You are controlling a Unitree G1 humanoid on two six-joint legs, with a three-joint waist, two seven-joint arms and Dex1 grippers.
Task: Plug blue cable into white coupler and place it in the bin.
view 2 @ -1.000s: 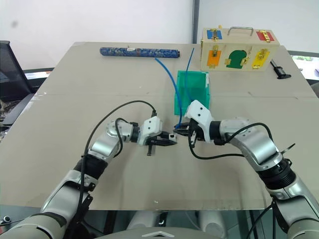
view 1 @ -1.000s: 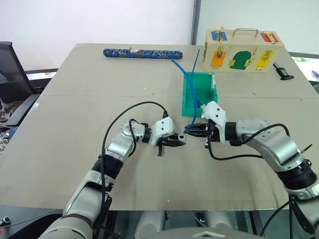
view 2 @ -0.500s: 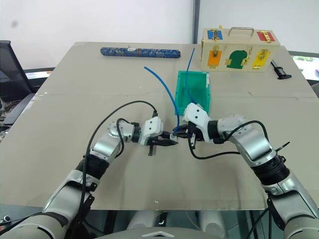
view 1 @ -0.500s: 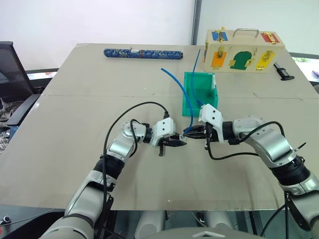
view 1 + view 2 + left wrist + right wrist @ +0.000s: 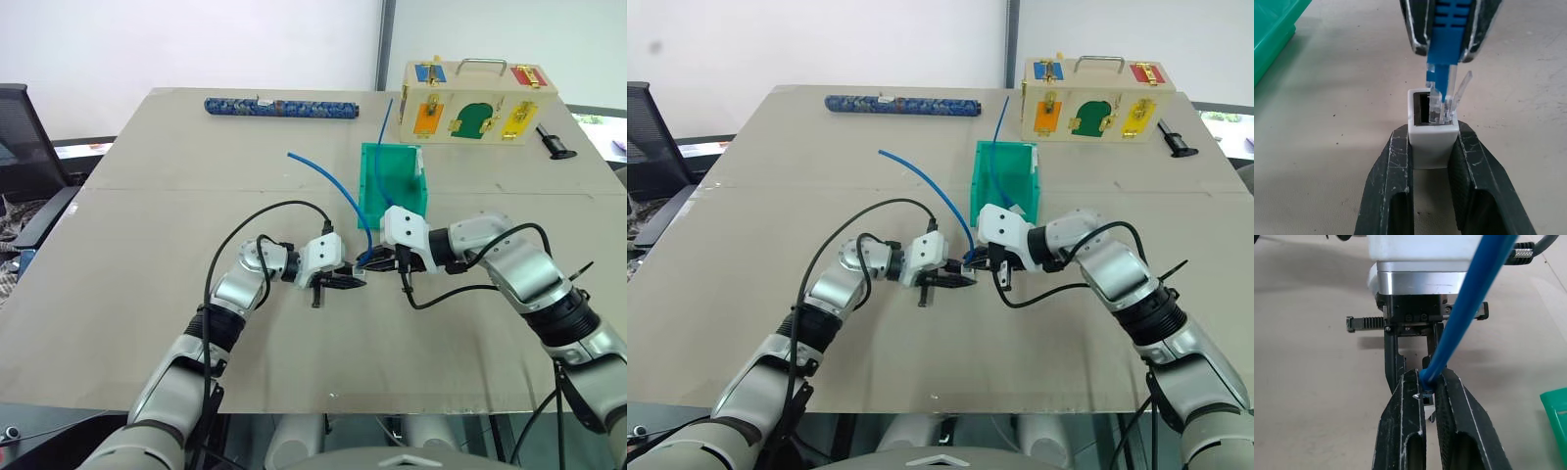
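Claws meet just before the bin (image 5: 377, 196), left claw (image 5: 1432, 161) clamping the coupler (image 5: 1432, 134), right claw (image 5: 1429, 394) pinching the cable (image 5: 328, 181), plug at its socket.

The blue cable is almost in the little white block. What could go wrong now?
The clear plug sits at the white block's socket a little tilted, so it could jam or its thin clip could bend. The left gripper pinches only the block's lower sides, so a hard push might slide it. The blue cable could also slip in the right gripper.
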